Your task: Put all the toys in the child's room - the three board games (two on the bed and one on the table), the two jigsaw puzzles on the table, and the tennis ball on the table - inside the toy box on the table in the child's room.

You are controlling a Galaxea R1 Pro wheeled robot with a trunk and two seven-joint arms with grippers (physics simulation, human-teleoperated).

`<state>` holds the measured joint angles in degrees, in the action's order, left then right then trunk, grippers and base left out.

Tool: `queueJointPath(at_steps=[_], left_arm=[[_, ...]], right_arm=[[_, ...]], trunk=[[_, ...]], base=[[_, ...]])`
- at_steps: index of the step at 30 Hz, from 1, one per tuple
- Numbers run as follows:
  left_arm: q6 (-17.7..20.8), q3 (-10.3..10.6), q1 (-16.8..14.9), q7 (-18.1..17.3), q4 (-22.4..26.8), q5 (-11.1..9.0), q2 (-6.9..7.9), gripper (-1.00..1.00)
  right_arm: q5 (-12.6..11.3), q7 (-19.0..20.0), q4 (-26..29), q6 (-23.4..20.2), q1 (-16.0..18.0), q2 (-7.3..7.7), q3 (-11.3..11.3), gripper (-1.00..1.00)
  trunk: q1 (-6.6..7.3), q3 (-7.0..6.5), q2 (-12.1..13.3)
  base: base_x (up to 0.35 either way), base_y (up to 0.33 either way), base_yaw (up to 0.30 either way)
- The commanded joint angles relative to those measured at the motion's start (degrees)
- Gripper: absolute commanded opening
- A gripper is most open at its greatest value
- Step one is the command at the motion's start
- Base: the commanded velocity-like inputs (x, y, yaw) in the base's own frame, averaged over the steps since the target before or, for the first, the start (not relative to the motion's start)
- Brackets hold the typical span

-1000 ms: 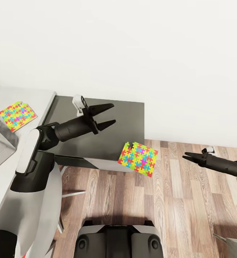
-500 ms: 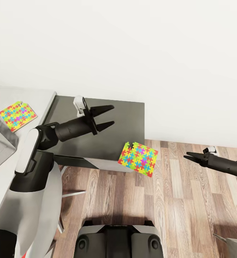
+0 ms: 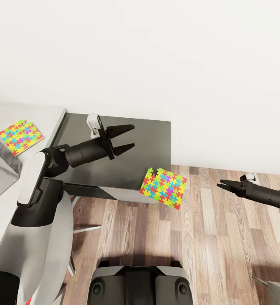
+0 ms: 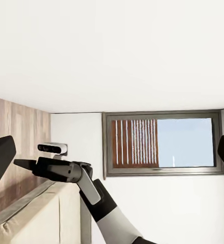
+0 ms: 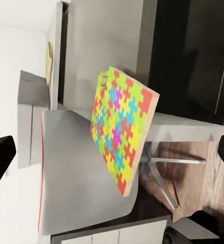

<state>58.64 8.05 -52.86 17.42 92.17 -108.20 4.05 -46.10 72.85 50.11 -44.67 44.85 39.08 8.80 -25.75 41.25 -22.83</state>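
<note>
Lining up on the loose jigsaw at the corner of the dark side bench.

One thin multicoloured jigsaw sheet (image 3: 163,187) sits tilted at the near corner of the low dark grey side bench (image 3: 148,140), overhanging toward the wood-plank floor (image 3: 207,237); the second jigsaw sheet (image 3: 20,136) lies flat on the pale grey bench (image 3: 13,112), just beside the silvery toy box (image 3: 0,171). My left hand (image 3: 125,137) hovers released over the dark bench, holding nothing. My right hand (image 3: 221,185) is out over the floor, empty, facing the tilted sheet's face; its wrist view suggests spread fingers. Next I judge I must close one hand on that sheet's edge without nudging it off.
</note>
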Motion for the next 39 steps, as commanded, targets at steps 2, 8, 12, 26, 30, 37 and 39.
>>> queueJointPath(at_steps=[2, 8, 12, 26, 30, 37, 39], left_arm=[[0.02, 0.03, -0.04, 0.59, 0.03, -0.60, -0.01, 1.00], [0.00, 0.08, 0.00, 0.76, 0.03, -0.61, -0.29, 1.00], [-0.01, 0.09, 0.01, 0.75, 0.03, -0.61, -0.35, 1.00], [0.06, 0.27, 0.03, 0.60, 0.03, -0.61, -0.62, 1.00], [0.05, 0.40, 0.03, 0.66, 0.03, -0.62, -0.66, 1.00], [0.06, 0.49, 0.03, 0.73, 0.03, -0.61, -0.71, 1.00], [0.07, 0.55, 0.00, 0.74, 0.03, -0.63, -0.74, 1.00]], right_arm=[[-0.45, -0.02, -0.08, -0.41, 0.08, -0.01, 0.24, 1.00], [-0.44, -0.16, -0.21, -0.41, 0.12, -0.37, 0.45, 1.00], [-0.42, -0.27, -0.18, -0.41, 0.10, -0.49, 0.50, 1.00], [-0.44, -0.53, -0.17, -0.41, 0.09, -0.70, 0.66, 1.00], [-0.46, -0.52, -0.18, -0.41, 0.11, -0.68, 0.68, 1.00], [-0.47, -0.49, -0.18, -0.44, 0.13, -0.68, 0.68, 1.00], [-0.48, -0.46, -0.21, -0.46, 0.12, -0.67, 0.70, 1.00]], trunk=[[-0.03, 0.07, -0.09], [-0.03, 0.07, -0.09], [-0.03, 0.07, -0.09], [-0.03, 0.53, -0.09], [-0.03, 0.84, -0.09], [-0.03, 1.45, -0.09], [-0.03, 1.63, -0.09]], base=[[0.000, 0.000, 0.000], [0.000, 0.000, 0.000], [0.000, 0.000, 0.000], [0.000, 0.000, 0.000], [0.000, 0.000, 0.000], [0.000, 0.000, 0.000], [0.000, 0.000, 0.000]])
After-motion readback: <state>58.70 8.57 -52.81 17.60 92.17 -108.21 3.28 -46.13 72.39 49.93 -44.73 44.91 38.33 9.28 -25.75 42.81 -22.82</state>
